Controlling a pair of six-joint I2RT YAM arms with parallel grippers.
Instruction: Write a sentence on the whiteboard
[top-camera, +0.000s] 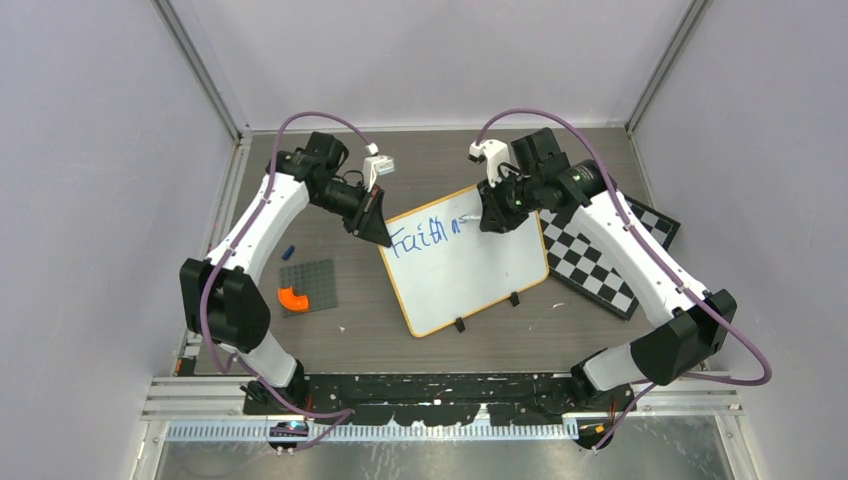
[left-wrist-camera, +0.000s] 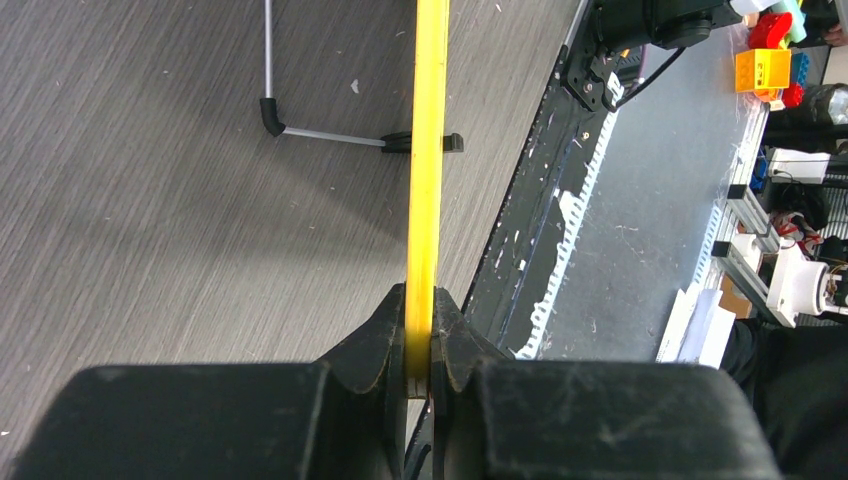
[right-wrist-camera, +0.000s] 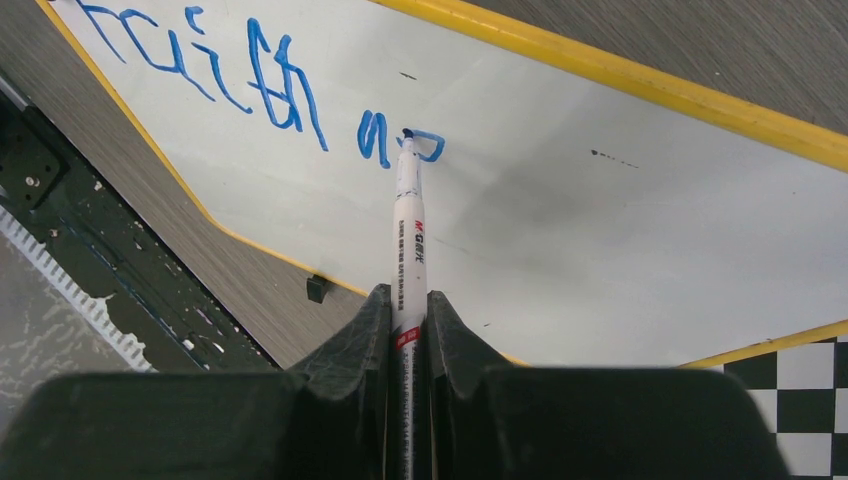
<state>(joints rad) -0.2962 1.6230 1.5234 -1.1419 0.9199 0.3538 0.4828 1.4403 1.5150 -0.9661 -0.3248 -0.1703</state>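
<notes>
The whiteboard (top-camera: 470, 270), white with an orange-yellow frame, lies mid-table with blue writing "Faith" and the start of another word. My left gripper (top-camera: 378, 232) is shut on the board's left frame edge (left-wrist-camera: 426, 180), seen edge-on in the left wrist view. My right gripper (top-camera: 492, 218) is shut on a white marker (right-wrist-camera: 408, 230). The marker's blue tip touches the board (right-wrist-camera: 600, 220) at the newest blue letters (right-wrist-camera: 400, 145). Two black clip feet show at the board's near edge.
A black-and-white checkered board (top-camera: 600, 255) lies right of the whiteboard, partly under my right arm. A grey baseplate (top-camera: 310, 280) with an orange piece (top-camera: 293, 298) sits to the left, a small blue item (top-camera: 288, 251) near it. A metal stand leg (left-wrist-camera: 300, 130) shows under the whiteboard.
</notes>
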